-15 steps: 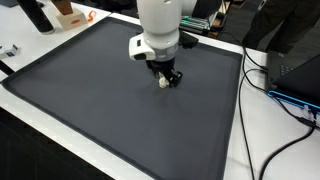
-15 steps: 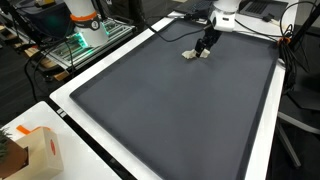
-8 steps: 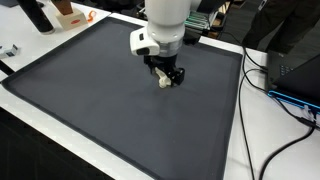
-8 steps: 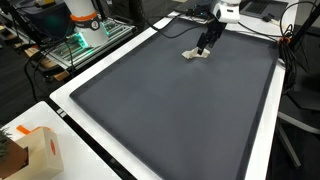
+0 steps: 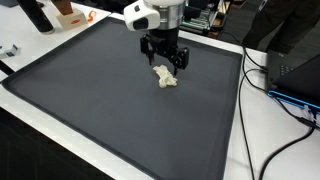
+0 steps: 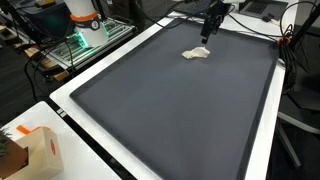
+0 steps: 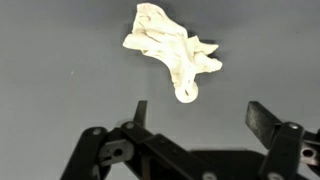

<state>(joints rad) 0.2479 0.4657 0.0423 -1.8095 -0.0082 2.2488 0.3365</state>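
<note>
- In an exterior view, you are hanging the gripper (image 5: 166, 63) just above the crumpled cloth (image 5: 165, 77), with its jaws standing wide apart and gripping nothing
- The crumpled cloth is lying free on the mat (image 5: 90, 100), toward its far right part, showing as a small off-white bunch with creased folds
- The mat is spreading dark grey and flat over a white table (image 5: 238, 140); black cables (image 5: 262, 75) are trailing over the table beside it, and a beige box (image 5: 70, 14) is sitting past the far corner
- In an exterior view, the crumpled cloth (image 6: 196, 54) is resting near the mat's far edge, and the gripper (image 6: 208, 33) is hovering over it, apart from it
- A cardboard box (image 6: 40, 150) is standing on the near corner of the table, and a rack (image 6: 80, 45) lit green is glowing behind the mat
- In the wrist view, you are looking down between the two fingers (image 7: 140, 112), which are standing well apart, at the crumpled cloth (image 7: 170, 48) lying ahead of them and touching neither
- Here it is showing a cream colour and twisted folds, with one rolled end curling into a small loop toward the gripper (image 7: 200, 110); plain grey mat is showing under it
</note>
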